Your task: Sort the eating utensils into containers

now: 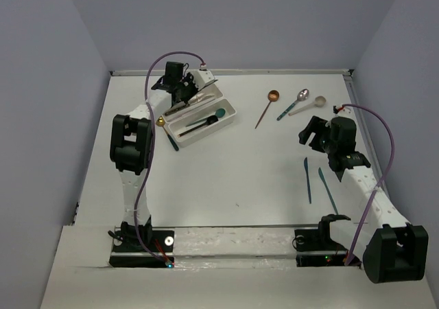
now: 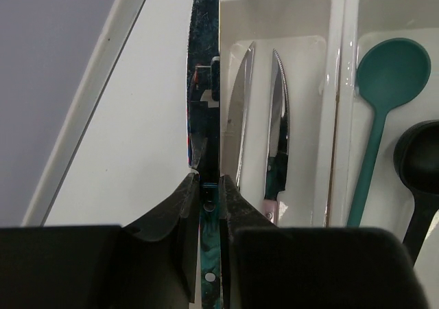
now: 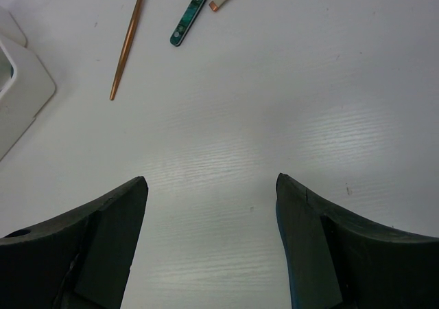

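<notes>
Loose knives point(image 1: 307, 180): two, four o'clock on the table.
Right gripper point(image 3: 211, 185): wide, empty, three o'clock.
Loose spoons point(image 1: 273, 97): three, one o'clock.
Trays point(image 1: 233, 111): two, eleven o'clock, holding two knives, two spoons.
Left gripper point(image 2: 208, 185): clamped on a third knife point(image 2: 204, 82) at the tray's outer rim.

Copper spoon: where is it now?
Top view: the copper spoon lies loose on the table, right of centre toward the far edge, between the white trays and the teal-handled silver spoon.
</notes>
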Motion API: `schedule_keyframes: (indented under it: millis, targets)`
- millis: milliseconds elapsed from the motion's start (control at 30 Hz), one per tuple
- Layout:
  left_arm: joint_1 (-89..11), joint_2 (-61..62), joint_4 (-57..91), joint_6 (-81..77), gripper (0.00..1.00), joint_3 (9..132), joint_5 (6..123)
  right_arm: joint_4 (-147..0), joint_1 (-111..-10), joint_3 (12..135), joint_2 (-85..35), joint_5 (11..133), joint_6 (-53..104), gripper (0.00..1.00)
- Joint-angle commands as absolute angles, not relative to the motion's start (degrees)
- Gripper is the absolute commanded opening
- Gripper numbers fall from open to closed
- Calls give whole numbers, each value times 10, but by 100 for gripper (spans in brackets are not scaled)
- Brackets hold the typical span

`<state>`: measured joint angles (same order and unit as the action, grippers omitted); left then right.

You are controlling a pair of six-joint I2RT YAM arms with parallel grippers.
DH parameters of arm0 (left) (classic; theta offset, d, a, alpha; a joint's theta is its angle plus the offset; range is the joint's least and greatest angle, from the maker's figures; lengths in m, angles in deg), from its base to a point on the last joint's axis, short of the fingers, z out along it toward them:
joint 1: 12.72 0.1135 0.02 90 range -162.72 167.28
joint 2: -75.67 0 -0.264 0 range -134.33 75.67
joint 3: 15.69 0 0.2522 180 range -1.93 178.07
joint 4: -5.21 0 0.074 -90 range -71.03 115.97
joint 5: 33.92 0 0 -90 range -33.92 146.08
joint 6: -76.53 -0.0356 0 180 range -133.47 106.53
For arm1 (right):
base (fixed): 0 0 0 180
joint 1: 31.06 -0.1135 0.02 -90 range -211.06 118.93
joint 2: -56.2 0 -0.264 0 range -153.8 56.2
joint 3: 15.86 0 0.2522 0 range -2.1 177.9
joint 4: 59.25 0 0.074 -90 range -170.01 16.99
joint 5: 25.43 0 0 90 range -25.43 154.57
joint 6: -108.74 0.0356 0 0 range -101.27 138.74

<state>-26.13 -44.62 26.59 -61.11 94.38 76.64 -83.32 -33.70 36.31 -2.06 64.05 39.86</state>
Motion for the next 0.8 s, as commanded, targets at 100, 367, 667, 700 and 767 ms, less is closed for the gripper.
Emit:
schedule_keyframes:
  millis: [100,367,667,700,767]
  targets:
    - [-270,-434,242,-628,0,935,770,-826,-334,360,-16,630,390,81]
    - [-270,-424,265,-606,52,938,754,-826,-334,360,-18,632,389,82]
    - [-267,-339,247,-488,77,946,664,-825,-334,358,-16,636,390,82]
    - [-263,-318,242,-465,77,943,649,-825,-334,358,-15,637,391,82]
    - [-250,-289,225,-422,76,917,628,-826,-334,357,-12,639,390,82]
